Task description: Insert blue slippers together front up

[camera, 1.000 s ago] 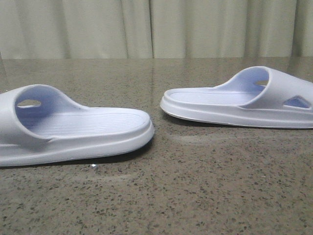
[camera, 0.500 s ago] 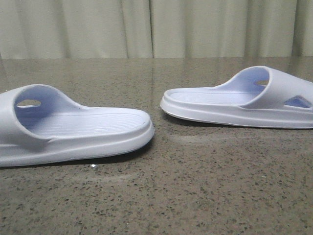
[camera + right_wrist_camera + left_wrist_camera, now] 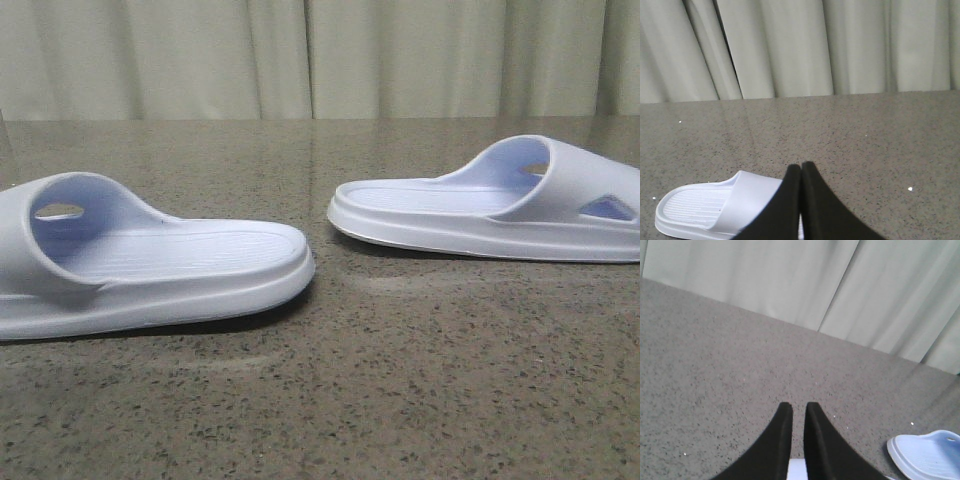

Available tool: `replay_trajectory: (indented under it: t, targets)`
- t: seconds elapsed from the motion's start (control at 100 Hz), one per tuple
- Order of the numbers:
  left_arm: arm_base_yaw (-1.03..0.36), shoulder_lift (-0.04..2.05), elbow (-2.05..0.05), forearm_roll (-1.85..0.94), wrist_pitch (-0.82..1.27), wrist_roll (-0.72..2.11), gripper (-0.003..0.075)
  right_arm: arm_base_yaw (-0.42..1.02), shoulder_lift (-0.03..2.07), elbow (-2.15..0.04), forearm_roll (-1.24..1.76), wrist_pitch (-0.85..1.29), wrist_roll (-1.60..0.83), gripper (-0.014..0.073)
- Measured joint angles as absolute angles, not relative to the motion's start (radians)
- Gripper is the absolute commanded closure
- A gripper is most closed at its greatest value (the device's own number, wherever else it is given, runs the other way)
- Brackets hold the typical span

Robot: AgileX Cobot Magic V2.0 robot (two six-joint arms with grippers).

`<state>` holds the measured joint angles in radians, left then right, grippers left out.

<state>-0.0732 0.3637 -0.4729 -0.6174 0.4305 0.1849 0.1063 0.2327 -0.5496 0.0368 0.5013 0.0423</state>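
I count two blue slippers: the left slipper (image 3: 150, 260) at about eight o'clock on the table (image 3: 400, 380), the right slipper (image 3: 490, 205) at about two o'clock. One speckled table carries both. I have two grippers, my left gripper (image 3: 798, 412) and my right gripper (image 3: 801, 172), each with two black fingers. One pale curtain (image 3: 320, 55) hangs behind.

In the front view the left slipper (image 3: 150, 262) loses its strap end past the left edge, and the right slipper (image 3: 490, 205) runs off the right edge. In the left wrist view only a slipper's rounded end shows in the corner. In the right wrist view the right claw (image 3: 801, 167) covers part of that slipper's strap, and the picture's lower edge cuts its sole.
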Motion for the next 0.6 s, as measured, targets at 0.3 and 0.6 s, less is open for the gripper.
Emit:
replay_trajectory:
  t: [0.3,0.6]
  targets:
    - [-0.073,0.435,-0.475,-0.713,0.446,0.185,0.0412,0.106,0.287,-0.576,0.112,0.538,0.042,0.0386]
    - [-0.073,0.435,-0.475,-0.783,0.446,0.183,0.0183,0.106,0.287,-0.576,0.118,0.505,0.042,0.0161]
